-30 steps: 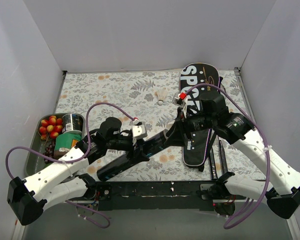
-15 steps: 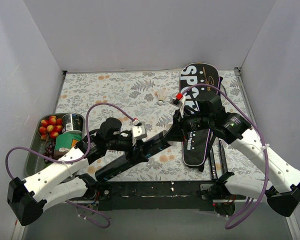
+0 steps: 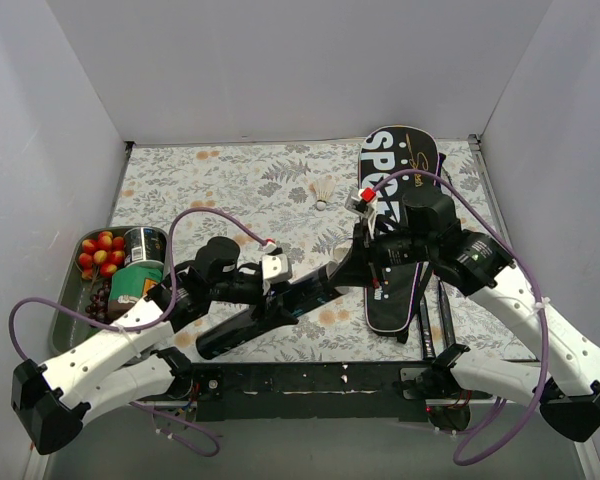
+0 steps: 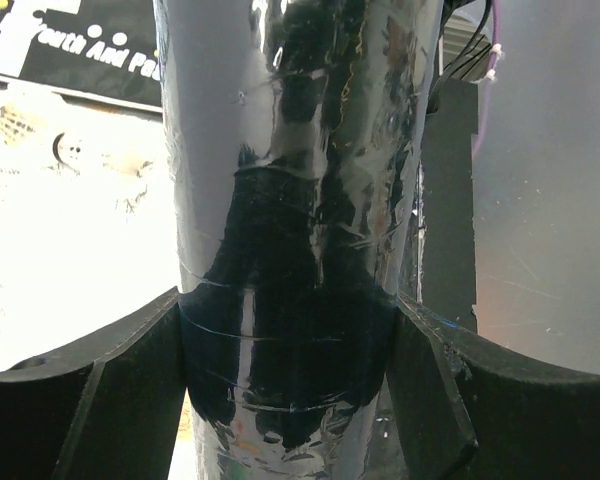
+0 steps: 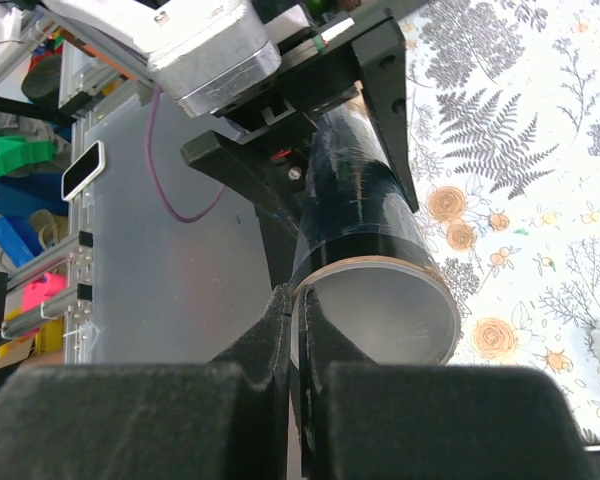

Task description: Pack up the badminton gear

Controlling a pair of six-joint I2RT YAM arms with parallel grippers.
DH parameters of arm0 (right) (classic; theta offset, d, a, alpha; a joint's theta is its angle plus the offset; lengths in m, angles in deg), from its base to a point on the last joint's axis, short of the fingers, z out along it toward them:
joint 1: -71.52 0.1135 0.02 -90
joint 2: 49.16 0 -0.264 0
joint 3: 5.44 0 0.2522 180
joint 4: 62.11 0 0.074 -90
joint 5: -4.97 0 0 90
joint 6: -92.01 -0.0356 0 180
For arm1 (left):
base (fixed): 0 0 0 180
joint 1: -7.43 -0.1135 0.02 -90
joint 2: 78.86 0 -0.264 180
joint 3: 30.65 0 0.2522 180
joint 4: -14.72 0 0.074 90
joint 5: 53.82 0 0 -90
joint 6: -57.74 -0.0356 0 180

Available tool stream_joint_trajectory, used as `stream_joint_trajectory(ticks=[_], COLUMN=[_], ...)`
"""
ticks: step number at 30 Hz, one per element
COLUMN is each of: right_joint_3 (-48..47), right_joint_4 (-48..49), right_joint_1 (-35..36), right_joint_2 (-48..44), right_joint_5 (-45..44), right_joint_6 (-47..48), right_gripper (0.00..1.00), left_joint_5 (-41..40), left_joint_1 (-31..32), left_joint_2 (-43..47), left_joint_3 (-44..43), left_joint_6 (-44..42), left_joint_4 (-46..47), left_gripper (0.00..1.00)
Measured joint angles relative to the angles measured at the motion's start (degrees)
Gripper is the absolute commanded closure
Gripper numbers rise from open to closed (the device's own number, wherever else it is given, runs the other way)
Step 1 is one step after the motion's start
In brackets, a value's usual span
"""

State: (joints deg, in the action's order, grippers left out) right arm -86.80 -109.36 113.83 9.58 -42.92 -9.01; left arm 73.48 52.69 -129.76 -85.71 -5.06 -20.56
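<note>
The long dark shuttle tube (image 3: 270, 308) lies slanted over the floral mat, held at one end and the middle. My left gripper (image 3: 276, 292) is shut on its middle; in the left wrist view the glossy tube (image 4: 300, 200) fills the gap between both fingers (image 4: 432, 385). My right gripper (image 3: 353, 262) is shut on the rim of the tube's open end (image 5: 380, 300), one finger inside the wall and one outside. A white shuttlecock (image 3: 323, 192) lies on the mat farther back. The black racket bag (image 3: 388, 165) lies at the right, with thin racket handles (image 3: 443, 318) beside it.
A grey tray (image 3: 68, 305) with red fruit and cans sits at the left edge. White walls enclose the mat on three sides. Purple cables loop over both arms. The bag's white lettering (image 4: 70, 60) shows behind the tube in the left wrist view.
My right gripper has closed from open onto the rim of the tube's open end. The left gripper keeps its hold, and the tube has barely shifted.
</note>
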Motion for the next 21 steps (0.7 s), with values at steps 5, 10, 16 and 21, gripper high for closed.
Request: stream_joint_trajectory(ticks=[5, 10, 16, 21], right_joint_3=[0.0, 0.0, -0.4, -2.3], right_joint_4=[0.9, 1.0, 0.0, -2.3], right_joint_1=[0.2, 0.2, 0.3, 0.6], right_joint_2=[-1.7, -2.1, -3.4, -3.6], right_joint_5=[1.9, 2.3, 1.8, 0.6], right_joint_6=[-0.4, -0.4, -0.2, 0.7], right_gripper=[0.99, 0.99, 0.99, 0.99], left_joint_5=[1.3, 1.7, 1.9, 2.3], left_joint_1=[0.3, 0.3, 0.4, 0.4], left_joint_2=[0.4, 0.5, 1.9, 2.4], left_joint_3=[0.0, 0.0, 0.3, 0.3], left_joint_6=[-0.7, -0.9, -0.8, -0.6], left_joint_4=[1.8, 2.3, 3.3, 4.8], left_gripper=[0.86, 0.86, 0.86, 0.86])
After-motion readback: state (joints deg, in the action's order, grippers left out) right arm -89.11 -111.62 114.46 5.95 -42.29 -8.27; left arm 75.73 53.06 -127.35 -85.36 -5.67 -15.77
